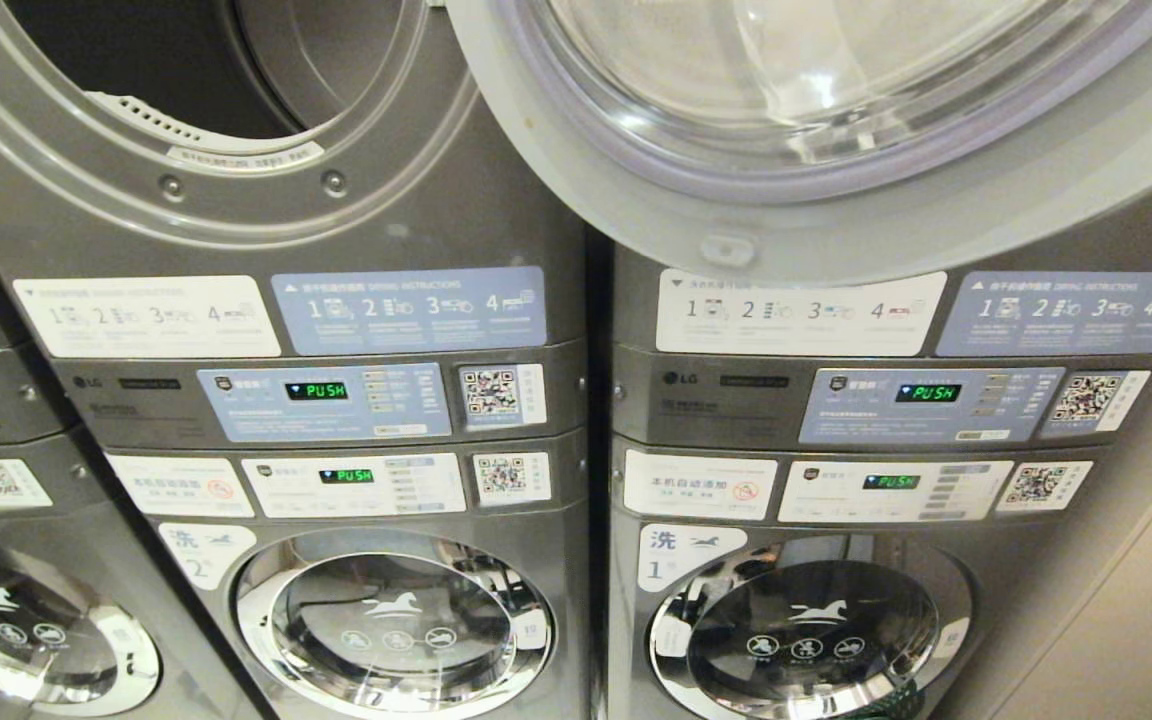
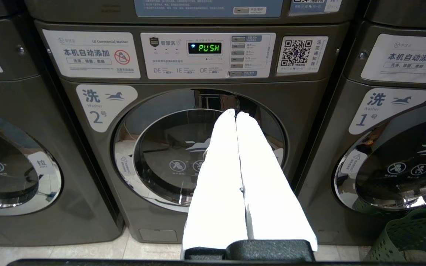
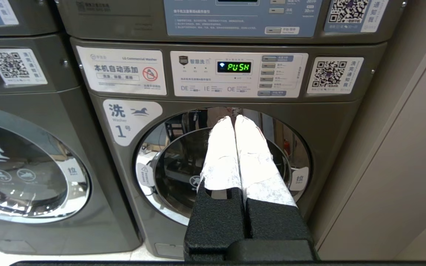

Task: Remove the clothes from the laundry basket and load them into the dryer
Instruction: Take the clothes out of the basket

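Right up against the head camera is the dryer door point(image 1: 836, 150), swung wide open across the top right. At about 10 o'clock from it is the open dryer point(image 1: 236, 80), drum dark and nothing visible inside. Below sit two washers, number 2 point(image 1: 391, 620) and number 1 point(image 1: 806, 630), both closed, both panels reading PUSH.

Left pincer point(image 2: 236, 113) points at washer 2's door, white fingers pressed together, holding nothing. Right pincer point(image 3: 233, 119) does the same at washer 1, also closed tight and empty.

Green laundry basket point(image 2: 412, 236) sits on the floor in front of washer 1, only a corner showing, so I can't tell what's in it.
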`<state>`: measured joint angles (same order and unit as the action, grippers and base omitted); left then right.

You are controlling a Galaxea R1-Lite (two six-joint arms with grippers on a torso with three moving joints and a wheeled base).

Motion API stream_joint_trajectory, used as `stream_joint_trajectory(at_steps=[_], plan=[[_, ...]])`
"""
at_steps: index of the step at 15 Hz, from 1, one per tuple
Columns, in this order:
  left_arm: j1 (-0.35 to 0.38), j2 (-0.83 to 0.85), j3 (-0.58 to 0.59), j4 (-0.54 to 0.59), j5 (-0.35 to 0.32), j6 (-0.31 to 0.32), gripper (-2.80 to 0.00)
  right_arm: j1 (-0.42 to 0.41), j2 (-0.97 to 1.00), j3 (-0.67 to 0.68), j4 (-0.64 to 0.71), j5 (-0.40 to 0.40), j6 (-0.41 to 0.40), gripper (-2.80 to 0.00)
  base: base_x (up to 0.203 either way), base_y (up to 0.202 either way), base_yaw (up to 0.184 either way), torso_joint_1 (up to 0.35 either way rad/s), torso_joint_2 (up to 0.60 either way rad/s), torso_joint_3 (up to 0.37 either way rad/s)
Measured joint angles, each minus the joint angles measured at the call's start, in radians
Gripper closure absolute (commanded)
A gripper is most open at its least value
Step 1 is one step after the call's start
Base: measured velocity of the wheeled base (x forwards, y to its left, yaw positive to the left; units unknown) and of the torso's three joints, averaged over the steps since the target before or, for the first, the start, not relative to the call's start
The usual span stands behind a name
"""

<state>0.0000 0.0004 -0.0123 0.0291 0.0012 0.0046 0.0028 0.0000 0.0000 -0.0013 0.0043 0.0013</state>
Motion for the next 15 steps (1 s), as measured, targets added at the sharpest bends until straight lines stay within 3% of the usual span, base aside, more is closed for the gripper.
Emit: stream_joint_trajectory(at_steps=[15], plan=[[0.000, 0.000, 0.000, 0.000, 0.000, 0.000, 0.00, 0.000, 0.000, 0.000, 0.000, 0.000, 0.000, 0.00, 0.000, 0.000, 0.000, -0.157, 0.33, 0.164]])
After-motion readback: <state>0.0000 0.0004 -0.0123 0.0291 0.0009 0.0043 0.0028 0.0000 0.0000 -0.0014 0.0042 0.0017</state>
